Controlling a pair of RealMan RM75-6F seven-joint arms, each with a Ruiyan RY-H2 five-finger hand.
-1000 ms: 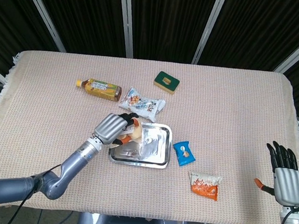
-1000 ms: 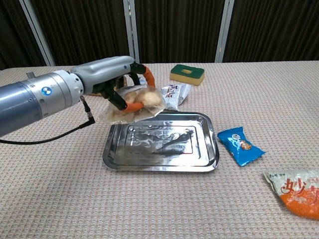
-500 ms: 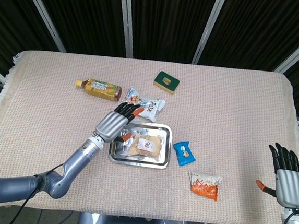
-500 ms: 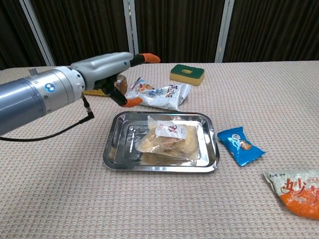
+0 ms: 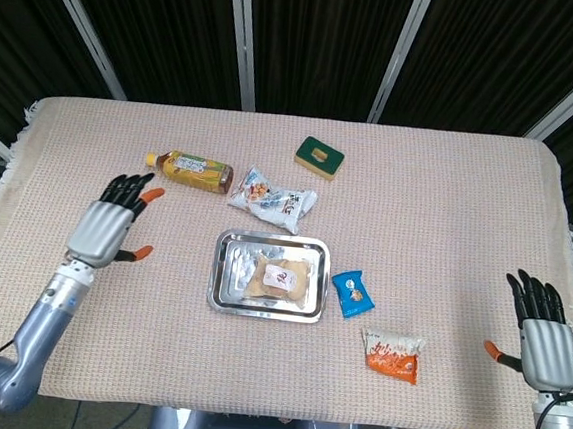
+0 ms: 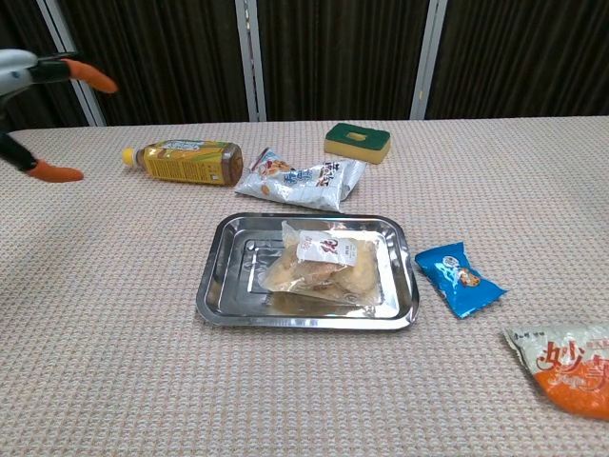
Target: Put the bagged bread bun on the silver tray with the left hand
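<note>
The bagged bread bun (image 5: 277,279) (image 6: 324,264) lies inside the silver tray (image 5: 228,292) (image 6: 221,286) near the table's middle, toward its right half. My left hand (image 5: 110,224) hovers well to the left of the tray, fingers spread, holding nothing; in the chest view only its orange-tipped fingers and part of the silver hand show at the left edge. My right hand (image 5: 542,335) is at the far right front corner, fingers apart and empty; the chest view does not show it.
A yellow drink bottle (image 5: 190,170) (image 6: 183,160) lies behind my left hand. A white snack bag (image 5: 273,199) (image 6: 300,178) and a green sponge (image 5: 320,157) (image 6: 358,142) sit behind the tray. A blue packet (image 5: 353,293) (image 6: 459,277) and an orange-white bag (image 5: 393,354) (image 6: 563,356) lie right of it.
My left hand let go of the bagged bun, which dropped into the tray, then the hand drew away far to the left. The right hand barely moved.
</note>
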